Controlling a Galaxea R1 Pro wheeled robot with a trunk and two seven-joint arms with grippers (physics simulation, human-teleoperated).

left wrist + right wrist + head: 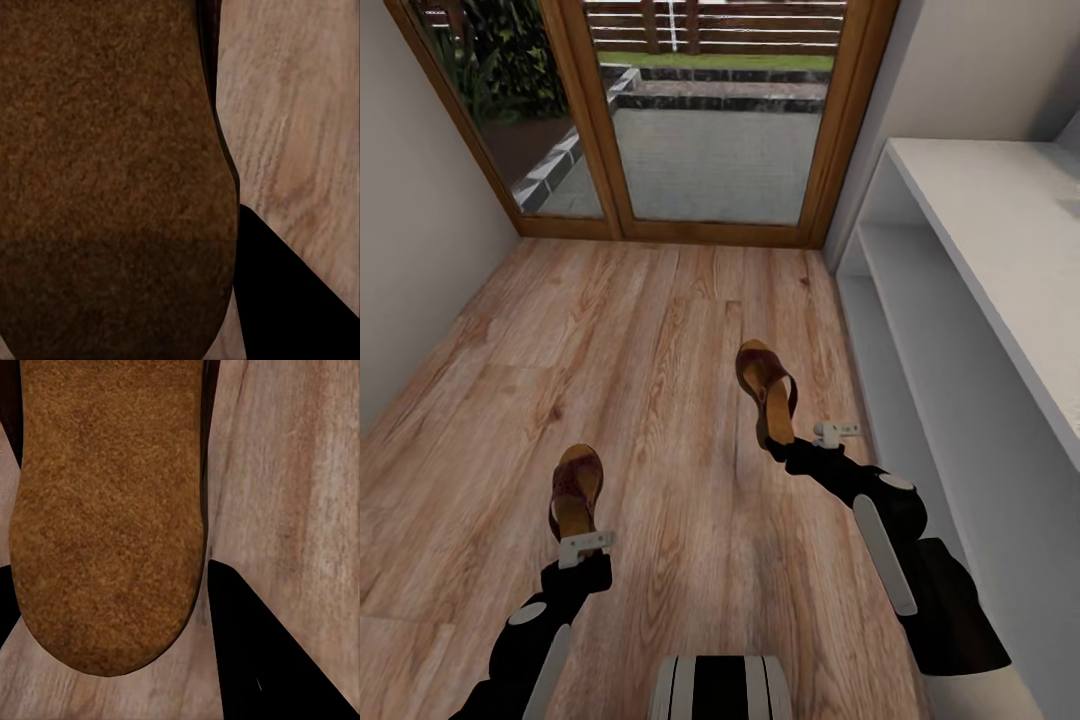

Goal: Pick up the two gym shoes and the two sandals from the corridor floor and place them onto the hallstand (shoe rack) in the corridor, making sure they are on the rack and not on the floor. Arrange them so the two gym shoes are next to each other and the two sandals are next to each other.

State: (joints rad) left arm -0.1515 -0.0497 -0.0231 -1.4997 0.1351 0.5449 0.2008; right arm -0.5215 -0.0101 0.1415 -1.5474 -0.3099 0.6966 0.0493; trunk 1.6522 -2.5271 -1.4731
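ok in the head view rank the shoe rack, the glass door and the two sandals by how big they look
1. glass door and shoe rack: both large, and the rack is cut off by the picture's edge, so unranked.
2. sandal at the right gripper and sandal at the left gripper: about alike.

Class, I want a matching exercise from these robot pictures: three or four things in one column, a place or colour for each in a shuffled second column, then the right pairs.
Things:
1. left gripper's sandal
2. right gripper's sandal
3. hallstand
4. glass door

Places or colours:
A. white, along the corridor's right side
B. at the corridor's far end, wooden frame
C. darker brown, nearer the left wall
D. tan footbed, nearer the white shelves

Pairs: 1-C, 2-D, 3-A, 4-B
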